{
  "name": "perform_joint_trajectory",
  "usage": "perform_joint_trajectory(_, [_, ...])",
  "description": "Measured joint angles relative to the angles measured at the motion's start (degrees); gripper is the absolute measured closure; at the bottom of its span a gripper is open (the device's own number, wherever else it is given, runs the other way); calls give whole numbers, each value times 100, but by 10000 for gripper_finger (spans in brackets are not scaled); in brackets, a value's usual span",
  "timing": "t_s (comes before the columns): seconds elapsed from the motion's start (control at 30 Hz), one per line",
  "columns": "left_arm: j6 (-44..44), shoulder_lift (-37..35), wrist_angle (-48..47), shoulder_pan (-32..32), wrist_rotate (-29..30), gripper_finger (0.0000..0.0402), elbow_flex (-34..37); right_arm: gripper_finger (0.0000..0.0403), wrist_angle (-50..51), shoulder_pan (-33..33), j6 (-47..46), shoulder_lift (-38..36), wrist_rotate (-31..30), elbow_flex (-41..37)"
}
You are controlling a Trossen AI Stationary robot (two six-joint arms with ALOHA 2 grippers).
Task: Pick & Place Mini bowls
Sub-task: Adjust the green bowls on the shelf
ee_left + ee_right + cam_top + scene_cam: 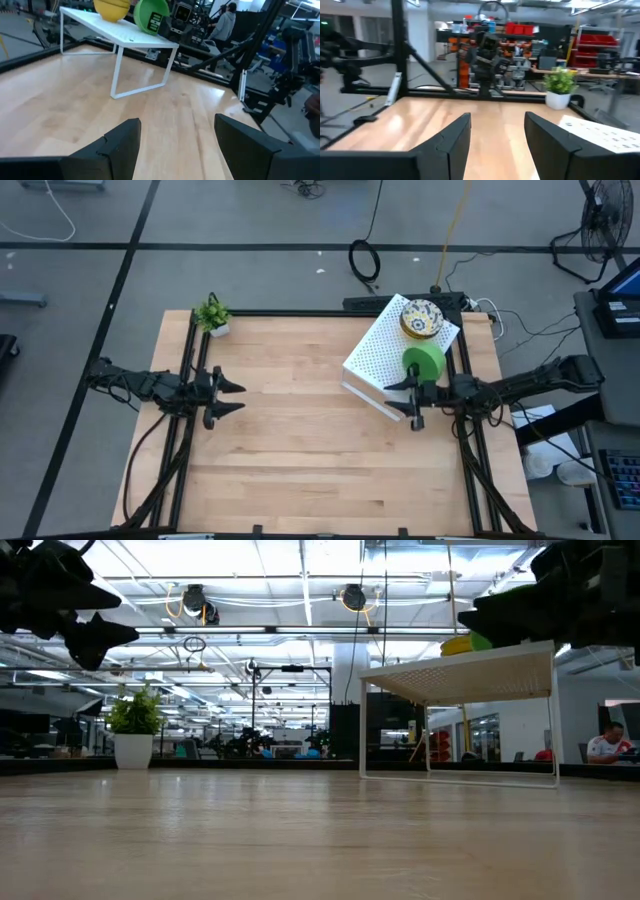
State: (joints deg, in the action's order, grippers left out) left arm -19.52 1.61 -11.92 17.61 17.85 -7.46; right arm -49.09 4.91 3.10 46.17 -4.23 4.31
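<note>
Green bowl (424, 363): standing on the white rack (375, 355), lower edge sitting hidden behind the right gripper (411, 400).
Patterned bowl (421, 318): floral detail showing too small to tell.
Low view: both arms running off the top edge.

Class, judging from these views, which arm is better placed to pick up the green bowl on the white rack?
Right. The right claw hangs open beside the green bowl on the white rack; the left claw waits open across the table.
</note>
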Motion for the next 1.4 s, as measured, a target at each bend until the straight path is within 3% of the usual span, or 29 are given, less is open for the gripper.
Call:
perform_joint_trajectory(0.3, [156,26,-40,2,-2,149,2,230,-880,269,-1005,9,889,-6])
perform_joint_trajectory(0.5, [331,26,-38,2,4,149,2,229,-857,271,-1211,15,913,-6])
perform_joint_trajectory(0.7, [327,26,-88,2,17,149,2,230,-773,271,-1215,15,1329,-6])
perform_joint_trajectory(0.93, [287,26,-170,2,17,149,2,232,-597,271,-1145,22,1201,282])
perform_joint_trajectory(1.0, [285,26,-168,2,17,149,2,230,-38,270,-970,7,1369,800])
perform_joint_trajectory(1.1, [283,26,-164,2,15,149,2,226,1941,386,-581,160,1399,1964])
perform_joint_trajectory(1.4, [255,26,-177,2,9,149,2,229,7852,1117,102,1741,-1068,6471])
